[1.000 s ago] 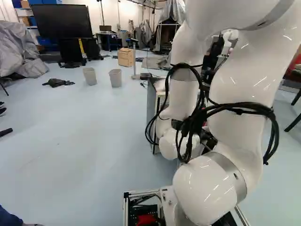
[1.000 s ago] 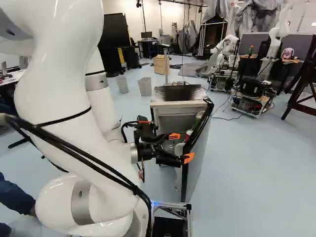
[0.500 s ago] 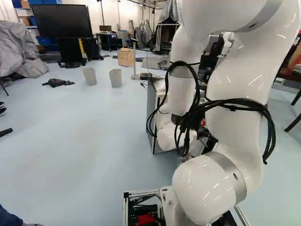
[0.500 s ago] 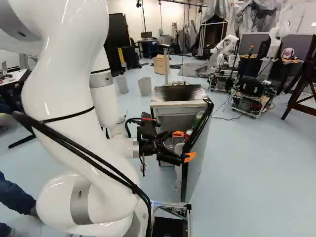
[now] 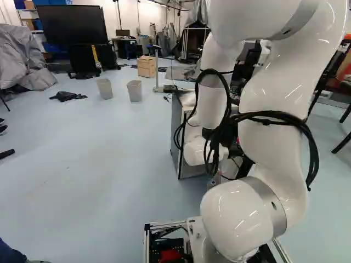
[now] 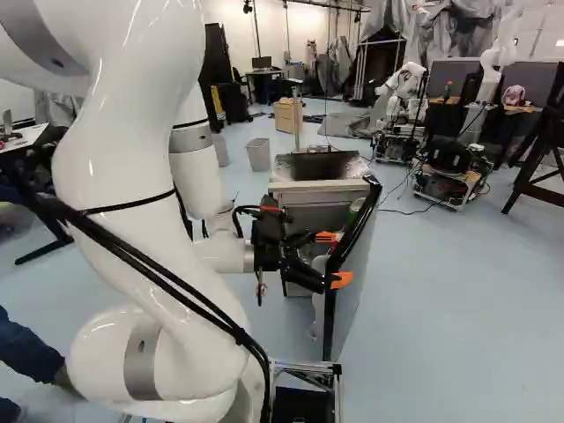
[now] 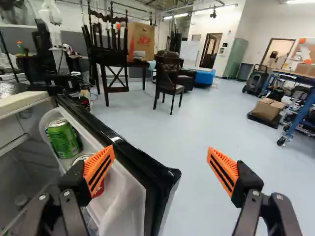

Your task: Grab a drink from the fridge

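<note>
From where I stand, the white arm (image 6: 119, 194) reaches to the open fridge (image 6: 304, 187), gripper (image 6: 334, 258) spread wide, its fingers either side of the door (image 7: 135, 158). On the door's inner shelf, a red can (image 7: 98, 189), partly hidden, sits near a green can (image 7: 63, 139).

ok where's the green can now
In the wrist view, the green can stands in the white rack on the inner side of the open fridge door, next to a red can that one finger of the open gripper partly hides.

A robotics lab, with a white arm (image 6: 132, 176), another robot (image 6: 449, 167) and a wheeled blue workbench (image 7: 300, 93).
</note>
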You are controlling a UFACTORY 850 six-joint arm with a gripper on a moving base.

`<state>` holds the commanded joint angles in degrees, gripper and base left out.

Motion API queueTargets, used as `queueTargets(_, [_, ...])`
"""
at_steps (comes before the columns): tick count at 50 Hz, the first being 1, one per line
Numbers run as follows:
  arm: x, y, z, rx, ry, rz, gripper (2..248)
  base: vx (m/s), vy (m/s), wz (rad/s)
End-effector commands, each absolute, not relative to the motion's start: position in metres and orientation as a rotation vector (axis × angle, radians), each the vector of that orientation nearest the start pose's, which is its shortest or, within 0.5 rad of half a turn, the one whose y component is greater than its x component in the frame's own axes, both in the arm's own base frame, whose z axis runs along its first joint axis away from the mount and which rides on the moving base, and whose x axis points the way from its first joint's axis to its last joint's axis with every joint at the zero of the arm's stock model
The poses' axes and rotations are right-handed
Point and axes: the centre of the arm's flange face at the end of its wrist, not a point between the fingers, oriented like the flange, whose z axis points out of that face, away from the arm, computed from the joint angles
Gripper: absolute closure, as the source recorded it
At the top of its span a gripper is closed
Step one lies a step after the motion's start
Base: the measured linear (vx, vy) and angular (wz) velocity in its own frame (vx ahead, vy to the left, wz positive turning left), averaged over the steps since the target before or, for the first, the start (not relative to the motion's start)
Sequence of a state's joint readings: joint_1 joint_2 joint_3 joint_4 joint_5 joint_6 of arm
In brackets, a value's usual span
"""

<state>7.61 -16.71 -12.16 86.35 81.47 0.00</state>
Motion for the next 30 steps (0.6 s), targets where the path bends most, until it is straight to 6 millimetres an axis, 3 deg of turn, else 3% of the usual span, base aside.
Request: queueTargets(30, [0.261, -0.083, 0.288, 1.348, -1.28, 1.118, 3, 0.0, 0.0, 0.0])
